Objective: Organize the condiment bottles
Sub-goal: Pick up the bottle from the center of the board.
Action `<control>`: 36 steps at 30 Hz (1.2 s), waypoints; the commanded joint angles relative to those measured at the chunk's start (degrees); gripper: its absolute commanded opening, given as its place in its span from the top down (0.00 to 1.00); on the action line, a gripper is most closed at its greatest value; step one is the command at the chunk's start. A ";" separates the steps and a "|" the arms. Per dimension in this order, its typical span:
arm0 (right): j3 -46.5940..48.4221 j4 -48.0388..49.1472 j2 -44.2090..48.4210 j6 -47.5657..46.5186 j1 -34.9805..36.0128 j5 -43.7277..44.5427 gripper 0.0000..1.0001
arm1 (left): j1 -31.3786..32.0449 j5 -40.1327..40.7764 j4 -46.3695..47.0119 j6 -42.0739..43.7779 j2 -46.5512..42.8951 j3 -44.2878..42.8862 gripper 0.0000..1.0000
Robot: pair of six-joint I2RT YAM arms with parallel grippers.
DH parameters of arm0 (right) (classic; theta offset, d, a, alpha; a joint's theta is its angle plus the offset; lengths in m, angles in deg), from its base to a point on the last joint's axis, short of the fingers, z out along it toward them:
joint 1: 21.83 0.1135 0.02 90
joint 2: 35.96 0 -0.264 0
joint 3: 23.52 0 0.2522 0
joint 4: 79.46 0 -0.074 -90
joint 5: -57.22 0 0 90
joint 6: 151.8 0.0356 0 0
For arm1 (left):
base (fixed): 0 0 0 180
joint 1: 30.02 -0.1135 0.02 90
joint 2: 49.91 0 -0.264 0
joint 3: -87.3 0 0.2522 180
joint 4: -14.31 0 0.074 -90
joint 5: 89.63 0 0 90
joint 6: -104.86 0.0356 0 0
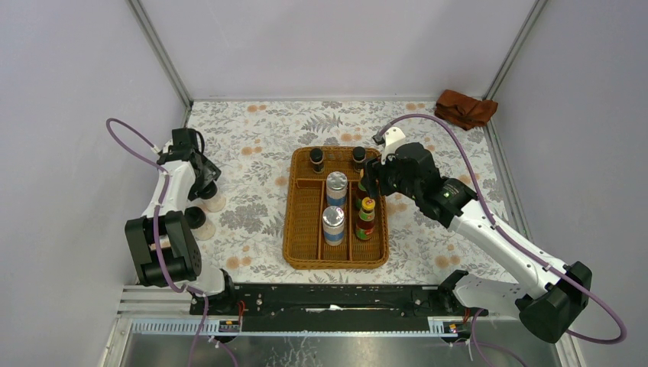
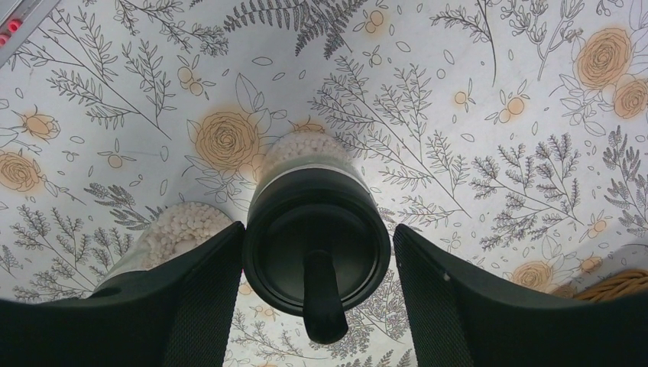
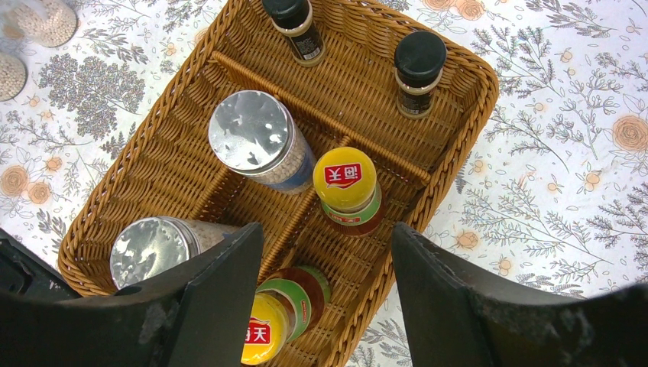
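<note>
A clear jar with a black lid (image 2: 306, 153) stands on the floral table between the jaws of my left gripper (image 2: 319, 233). The left finger touches the lid and a sliver of gap shows at the right finger. A second jar (image 2: 183, 229) stands just left of it. In the wicker tray (image 1: 334, 264) stand two tiny dark bottles (image 3: 294, 23) (image 3: 418, 65), two silver-lidded shakers (image 3: 256, 138) (image 3: 153, 248) and two red yellow-capped bottles (image 3: 348, 187) (image 3: 279, 321). My right gripper (image 3: 327, 229) hangs open above the tray's right compartment, holding nothing.
A rust-brown cloth (image 1: 464, 108) lies crumpled at the far right corner. Grey walls close in the table on three sides. The tray's left compartment (image 1: 304, 222) holds nothing.
</note>
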 commanded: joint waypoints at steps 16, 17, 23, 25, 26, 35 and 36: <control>-0.38 2.06 0.96 -0.35 -0.46 0.16 0.32 | -1.10 -0.54 1.71 0.95 -1.96 -0.60 0.84; -0.37 1.96 1.01 -0.33 -0.50 0.16 0.33 | -1.08 -0.58 1.68 0.99 -2.15 -0.50 0.89; -0.73 2.00 1.41 -0.29 -0.49 0.43 0.33 | -1.17 -1.29 1.41 1.14 -2.64 -0.21 1.00; -0.67 1.99 1.49 -0.27 -0.50 0.33 0.33 | -1.14 -1.75 1.34 1.21 -2.70 -0.11 1.00; -0.65 1.99 1.50 -0.28 -0.51 0.38 0.33 | -1.12 -1.90 1.32 1.33 -2.77 -0.08 1.00; -0.52 1.78 1.60 -0.09 -0.50 0.22 0.33 | -1.19 -2.66 0.70 1.80 -4.41 -0.60 1.00; -0.41 1.74 1.51 -0.16 -0.45 0.23 0.33 | -1.13 -2.65 0.46 1.90 -4.58 -0.71 1.00</control>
